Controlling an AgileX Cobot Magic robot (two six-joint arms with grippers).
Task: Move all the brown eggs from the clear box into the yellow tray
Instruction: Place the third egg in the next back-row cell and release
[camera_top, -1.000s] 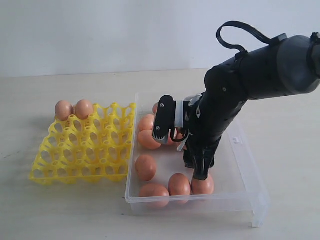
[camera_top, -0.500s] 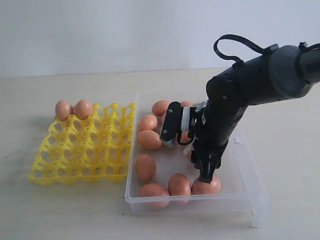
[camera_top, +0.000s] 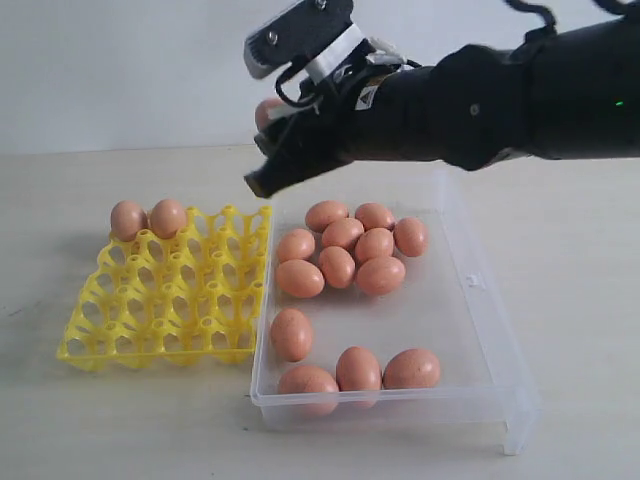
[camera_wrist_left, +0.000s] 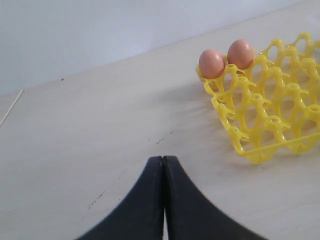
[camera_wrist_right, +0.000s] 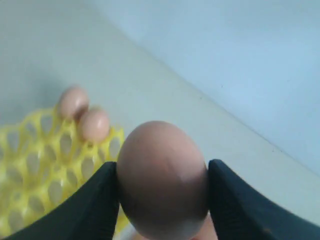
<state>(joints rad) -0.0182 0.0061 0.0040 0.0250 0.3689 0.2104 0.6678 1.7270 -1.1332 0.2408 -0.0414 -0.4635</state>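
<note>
My right gripper (camera_top: 265, 150) hangs high above the seam between the yellow tray (camera_top: 100, 345) and the clear box (camera_top: 480, 330). It is shut on one brown egg (camera_wrist_right: 162, 180), which peeks out behind the fingers as a brown egg (camera_top: 267, 110) in the exterior view. Two brown eggs (camera_top: 128, 218) (camera_top: 167, 216) sit in the tray's far left cups. Several more brown eggs (camera_top: 343, 250) lie loose in the box, some clustered at the back and some along the front wall. My left gripper (camera_wrist_left: 163, 159) is shut and empty over bare table beside the tray (camera_wrist_left: 270, 125).
The right arm (camera_top: 500, 95) stretches across above the back of the box. A small latch tab (camera_top: 474, 282) sits on the box's right wall. A pale wall rises behind the table.
My right gripper closed on an egg down in the box, then rose out and swung up and left with it. The left gripper's earlier state is not shown.
</note>
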